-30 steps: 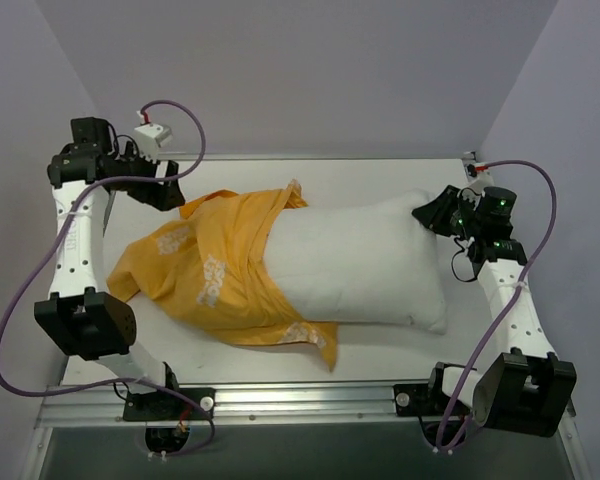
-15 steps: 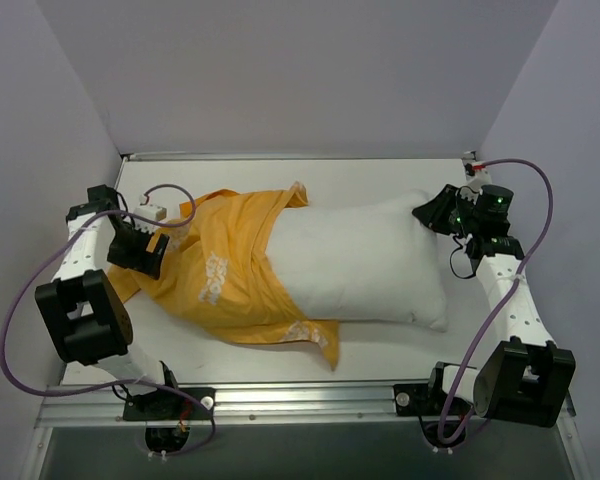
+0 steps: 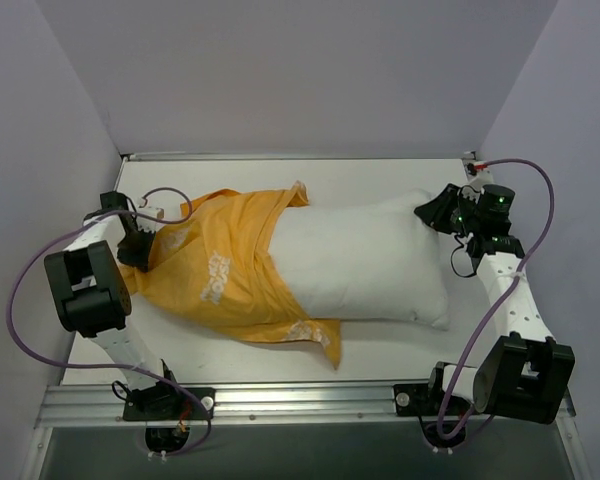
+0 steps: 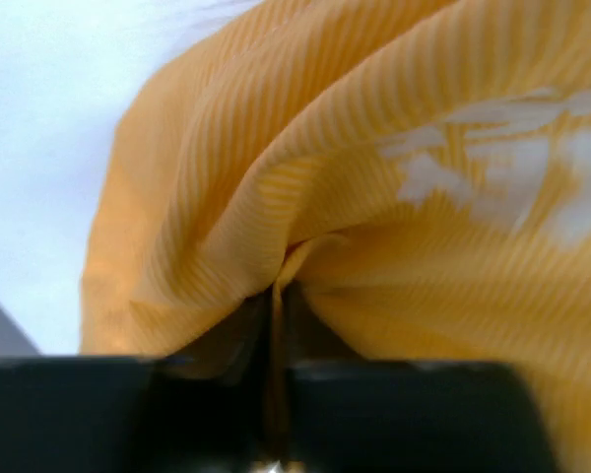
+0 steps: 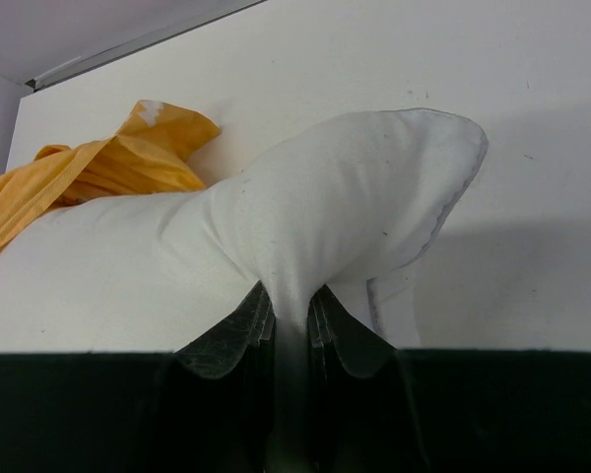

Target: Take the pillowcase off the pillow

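The white pillow [image 3: 365,262] lies across the table, its right two thirds bare. The orange-yellow pillowcase [image 3: 215,270] still wraps its left end and bunches out to the left. My left gripper [image 3: 137,250] is at the pillowcase's far left edge and is shut on a fold of the orange fabric [image 4: 276,296], which is pinched thin between the jaws. My right gripper [image 3: 435,213] is at the pillow's upper right corner, shut on a pinch of the white pillow cloth [image 5: 291,296]. In the right wrist view the pillowcase [image 5: 89,172] shows at the far left.
The white table [image 3: 380,340] is walled by grey panels at the back and on both sides. A metal rail [image 3: 300,400] runs along the near edge with both arm bases. Purple cables loop beside each arm.
My left arm swung down from the back left corner to the pillowcase's left edge, and its gripper went from open to shut on the fabric. The right arm and the pillow stayed put.
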